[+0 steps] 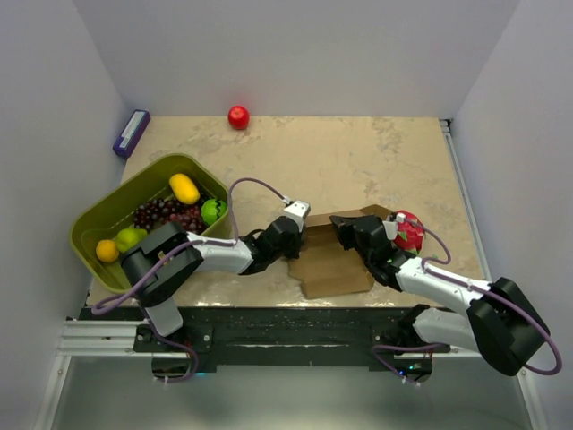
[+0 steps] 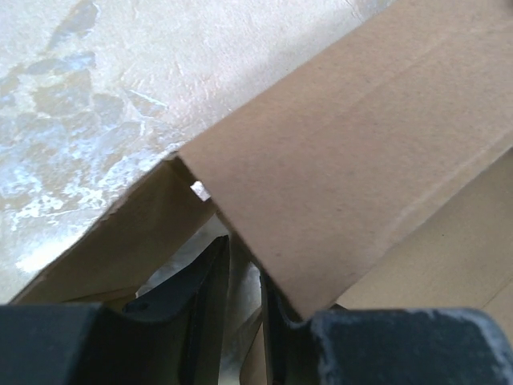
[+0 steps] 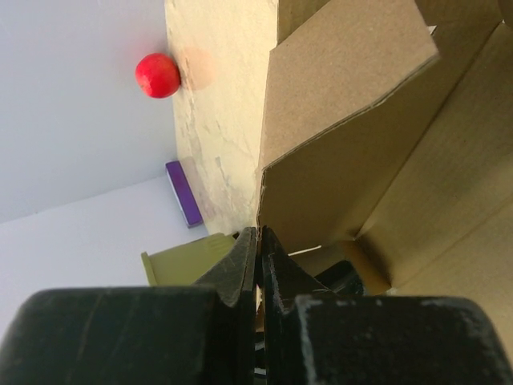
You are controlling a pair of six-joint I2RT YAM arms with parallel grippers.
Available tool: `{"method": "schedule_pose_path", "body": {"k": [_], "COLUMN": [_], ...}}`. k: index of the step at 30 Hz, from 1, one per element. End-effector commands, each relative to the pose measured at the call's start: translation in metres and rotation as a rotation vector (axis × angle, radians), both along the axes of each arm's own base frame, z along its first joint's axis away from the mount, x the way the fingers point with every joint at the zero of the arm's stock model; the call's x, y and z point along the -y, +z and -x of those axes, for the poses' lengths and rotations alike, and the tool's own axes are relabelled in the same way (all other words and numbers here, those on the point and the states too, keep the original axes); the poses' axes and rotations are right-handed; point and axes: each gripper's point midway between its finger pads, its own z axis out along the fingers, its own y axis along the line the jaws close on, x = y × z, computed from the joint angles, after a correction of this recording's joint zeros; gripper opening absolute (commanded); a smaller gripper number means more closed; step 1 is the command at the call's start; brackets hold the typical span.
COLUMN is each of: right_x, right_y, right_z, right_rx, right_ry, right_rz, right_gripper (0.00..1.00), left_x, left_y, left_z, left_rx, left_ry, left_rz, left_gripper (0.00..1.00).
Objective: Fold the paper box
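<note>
- Cardboard sits right in front of you: the paper box (image 1: 336,264) lies near the front edge of the counter (image 1: 358,152), between both arms.
- You can see it is only partly folded, with a broad panel flat on the counter and flaps standing up in both wrist views (image 2: 345,160) (image 3: 345,120).
- Your left hand (image 1: 294,240) is at the box's left edge. Its fingers (image 2: 204,289) stand slightly apart and a raised flap lies over one of them. You cannot tell whether they pinch the cardboard.
- Your right hand (image 1: 345,228) is at the box's far edge. Its fingertips (image 3: 258,237) are pressed together, with the edge of a raised flap between them.
- To your left stands a green basket (image 1: 98,219) of fruit. A red ball (image 1: 238,116) rests by the far wall and a purple block (image 1: 132,133) in the far-left corner.
</note>
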Motion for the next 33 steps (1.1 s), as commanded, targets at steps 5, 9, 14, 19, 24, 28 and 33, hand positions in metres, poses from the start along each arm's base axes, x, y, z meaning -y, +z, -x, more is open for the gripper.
{"method": "schedule_pose_path", "body": {"k": [5, 9, 14, 19, 24, 28, 33], "right_x": [0.002, 0.006, 0.012, 0.015, 0.016, 0.017, 0.018], "right_y": [-0.004, -0.001, 0.002, 0.001, -0.003, -0.002, 0.0], "right_z": [0.001, 0.001, 0.003, 0.005, 0.006, 0.007, 0.008], "right_rx": [0.003, 0.011, 0.02, 0.022, 0.015, 0.02, 0.025], "right_ry": [-0.004, -0.02, -0.039, -0.047, -0.048, -0.048, -0.049], "right_rz": [0.018, 0.02, 0.023, 0.026, 0.029, 0.025, 0.019], "right_gripper": [0.0, 0.0, 0.0, 0.0, 0.0, 0.0, 0.0], "left_x": [0.02, 0.016, -0.006, -0.043, -0.068, -0.079, -0.072], "left_y": [0.023, 0.067, 0.1, 0.131, 0.159, 0.153, 0.13], "left_z": [-0.002, -0.002, 0.01, 0.019, 0.006, -0.014, -0.034], "left_rx": [0.039, 0.103, 0.143, 0.191, 0.231, 0.198, 0.133], "left_ry": [-0.008, -0.025, -0.047, -0.027, 0.035, 0.094, 0.113], "left_rz": [0.088, 0.131, 0.137, 0.173, 0.197, 0.171, 0.158], "left_gripper": [0.31, 0.49, 0.77, 0.9, 0.92, 0.92, 0.9]}}
